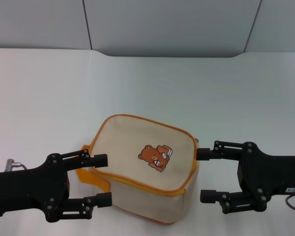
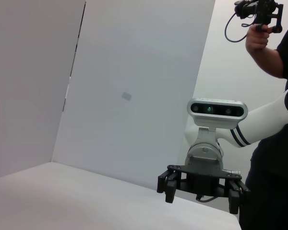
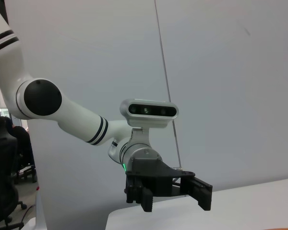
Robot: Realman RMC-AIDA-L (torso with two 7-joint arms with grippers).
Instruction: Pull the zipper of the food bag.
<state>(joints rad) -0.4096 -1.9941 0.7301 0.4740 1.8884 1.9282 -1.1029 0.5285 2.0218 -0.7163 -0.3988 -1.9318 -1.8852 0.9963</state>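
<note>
The food bag (image 1: pixel 137 152), beige with orange piping and a brown bear print, stands on the white table near the front edge. Its zipper (image 1: pixel 137 181) runs as an orange-edged line around the top rim, and a tiny silvery pull (image 1: pixel 197 141) shows at the bag's right back corner. My left gripper (image 1: pixel 108 178) is open at the bag's left side, its fingers straddling the orange strap (image 1: pixel 91 178). At the bag's right side my right gripper (image 1: pixel 199 175) is open, its upper finger close to the pull. Each wrist view shows the opposite gripper: right (image 2: pixel 201 197), left (image 3: pixel 175 199).
The white table (image 1: pixel 147 83) stretches far behind the bag up to grey wall panels. A small metal plug (image 1: pixel 10 163) with a cable is attached to my left arm. A person (image 2: pixel 273 143) holding a device stands behind my right arm.
</note>
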